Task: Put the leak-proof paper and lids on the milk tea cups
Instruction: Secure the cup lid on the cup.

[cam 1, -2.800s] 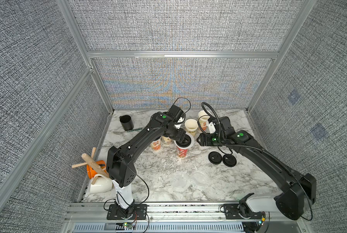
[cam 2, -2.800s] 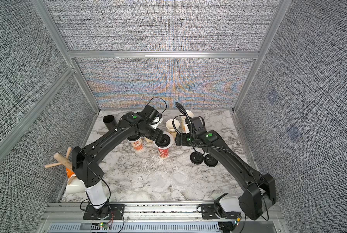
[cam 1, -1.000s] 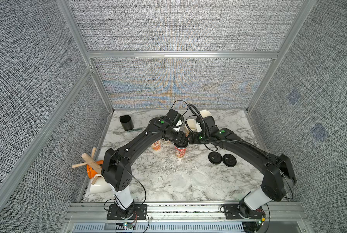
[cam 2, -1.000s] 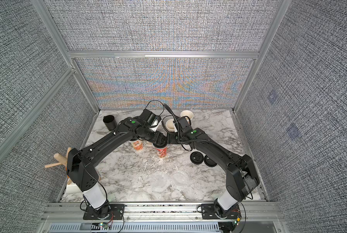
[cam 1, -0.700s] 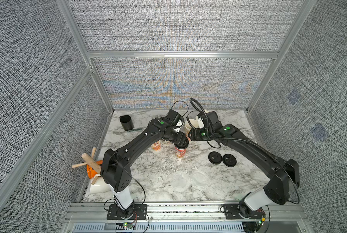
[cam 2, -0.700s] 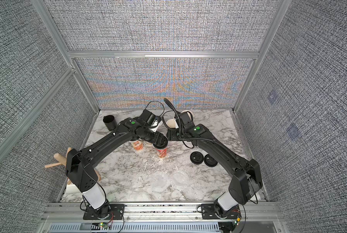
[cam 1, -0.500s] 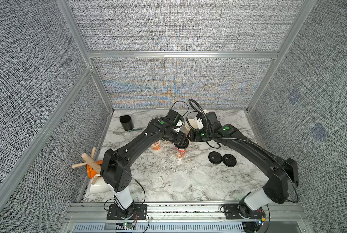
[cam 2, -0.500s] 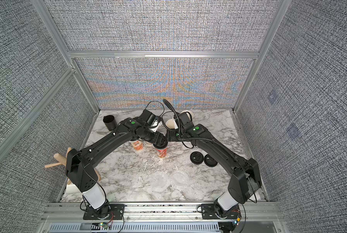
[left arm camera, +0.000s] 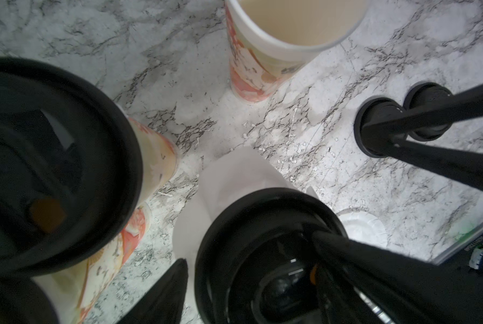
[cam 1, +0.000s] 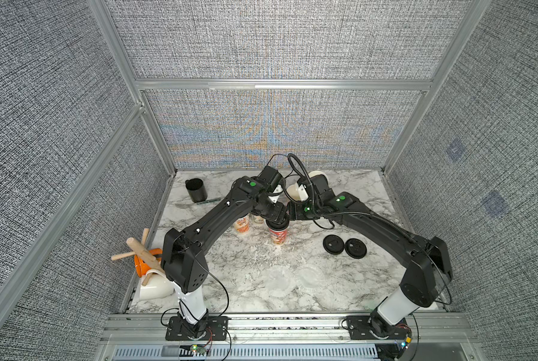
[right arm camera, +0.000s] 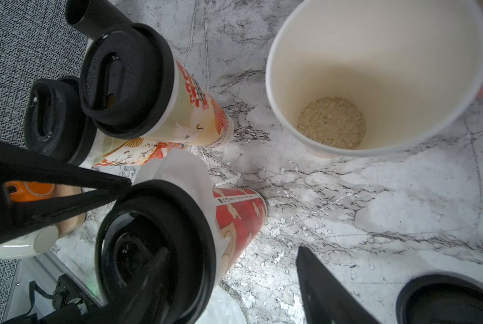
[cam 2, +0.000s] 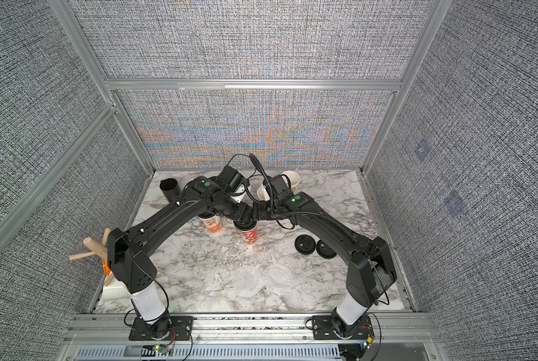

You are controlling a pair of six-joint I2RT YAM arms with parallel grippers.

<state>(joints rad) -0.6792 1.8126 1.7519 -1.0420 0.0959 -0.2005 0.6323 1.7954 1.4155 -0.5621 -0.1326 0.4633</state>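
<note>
A red milk tea cup (cam 1: 279,239) (right arm camera: 240,213) stands mid-table with a black lid (left arm camera: 262,224) (right arm camera: 156,224) on it. Leak-proof paper (left arm camera: 229,182) (right arm camera: 178,168) sticks out from under that lid. My left gripper (cam 1: 273,217) (left arm camera: 248,294) is open, one finger over the lid and the other beside its rim. My right gripper (cam 1: 290,215) (right arm camera: 234,294) is open too, one finger blurred over the lid and the other off to the side of the cup. Two loose leak-proof papers (cam 1: 280,278) (cam 1: 309,276) lie near the front.
Two lidded milk tea cups (cam 1: 242,224) (right arm camera: 195,112) stand just left of the red one. Two open cups (cam 1: 294,192) (cam 1: 319,175) stand behind. Two spare black lids (cam 1: 333,243) (cam 1: 355,248) lie to the right. A black cup (cam 1: 195,189) and a mug rack (cam 1: 142,253) are at the left.
My right gripper has come left from the open cups to the red cup's lid. Over the last half second both arms hardly move.
</note>
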